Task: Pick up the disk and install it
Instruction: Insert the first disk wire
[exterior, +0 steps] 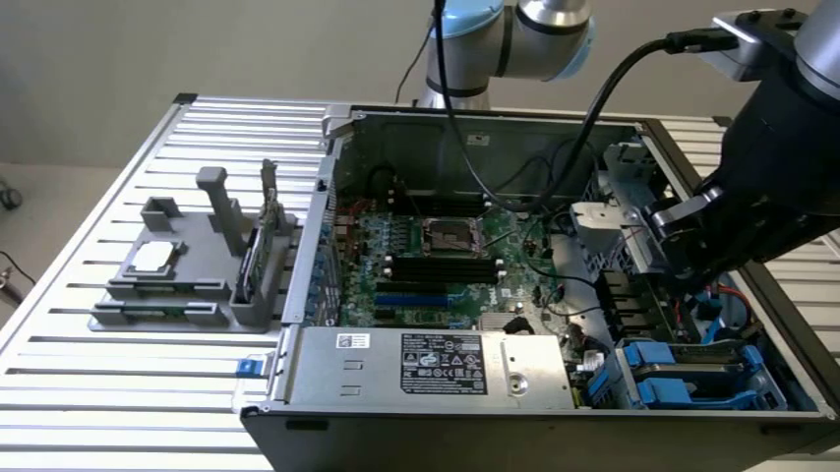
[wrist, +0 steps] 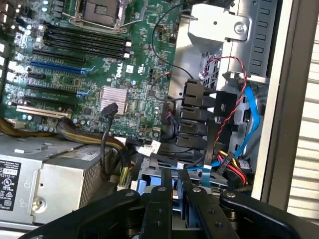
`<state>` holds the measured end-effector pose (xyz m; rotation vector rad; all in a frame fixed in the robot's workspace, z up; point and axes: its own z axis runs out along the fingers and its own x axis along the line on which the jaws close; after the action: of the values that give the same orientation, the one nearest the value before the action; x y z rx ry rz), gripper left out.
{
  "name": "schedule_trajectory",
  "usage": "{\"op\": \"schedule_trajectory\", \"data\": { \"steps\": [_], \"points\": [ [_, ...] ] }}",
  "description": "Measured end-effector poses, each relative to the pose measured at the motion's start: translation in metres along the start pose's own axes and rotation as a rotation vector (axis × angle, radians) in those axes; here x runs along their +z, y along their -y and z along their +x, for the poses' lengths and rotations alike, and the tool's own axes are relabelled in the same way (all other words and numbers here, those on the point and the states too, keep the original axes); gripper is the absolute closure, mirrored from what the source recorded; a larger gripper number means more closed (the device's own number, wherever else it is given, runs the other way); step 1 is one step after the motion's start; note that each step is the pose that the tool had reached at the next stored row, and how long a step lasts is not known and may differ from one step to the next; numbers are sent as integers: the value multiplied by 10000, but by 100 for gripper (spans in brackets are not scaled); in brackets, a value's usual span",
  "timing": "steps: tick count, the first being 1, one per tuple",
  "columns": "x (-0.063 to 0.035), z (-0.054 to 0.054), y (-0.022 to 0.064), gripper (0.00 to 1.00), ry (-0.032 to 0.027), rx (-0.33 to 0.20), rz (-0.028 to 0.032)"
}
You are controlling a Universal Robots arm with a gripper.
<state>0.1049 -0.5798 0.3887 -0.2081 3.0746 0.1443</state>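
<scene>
Disk [wrist: 175,188], blue-framed, edge-on, held in gripper [wrist: 173,174], over drive bay [exterior: 690,379]

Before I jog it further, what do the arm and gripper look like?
The arm is silver-grey with a pale blue joint ring; a thick black cable runs to its black wrist housing. The gripper is black, angular metal linkage with round pivot bolts.

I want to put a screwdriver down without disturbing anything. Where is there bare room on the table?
Bare slatted table lies between the grey fixture and the near edge, and between it and the far edge. Inside the case it is crowded: motherboard, cables, and the gripper near the blue drive carriers.
</scene>
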Motion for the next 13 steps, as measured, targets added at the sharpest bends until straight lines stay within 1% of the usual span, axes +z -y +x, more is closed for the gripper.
{"op": "schedule_trajectory", "data": {
  "steps": [6,8,9,13],
  "points": [
    [0,-4,1,80,51,571,35],
    [0,-7,1,78,68,749,46],
    [0,-8,1,72,77,846,52],
    [0,-9,1,72,121,1286,80]
  ]
}}
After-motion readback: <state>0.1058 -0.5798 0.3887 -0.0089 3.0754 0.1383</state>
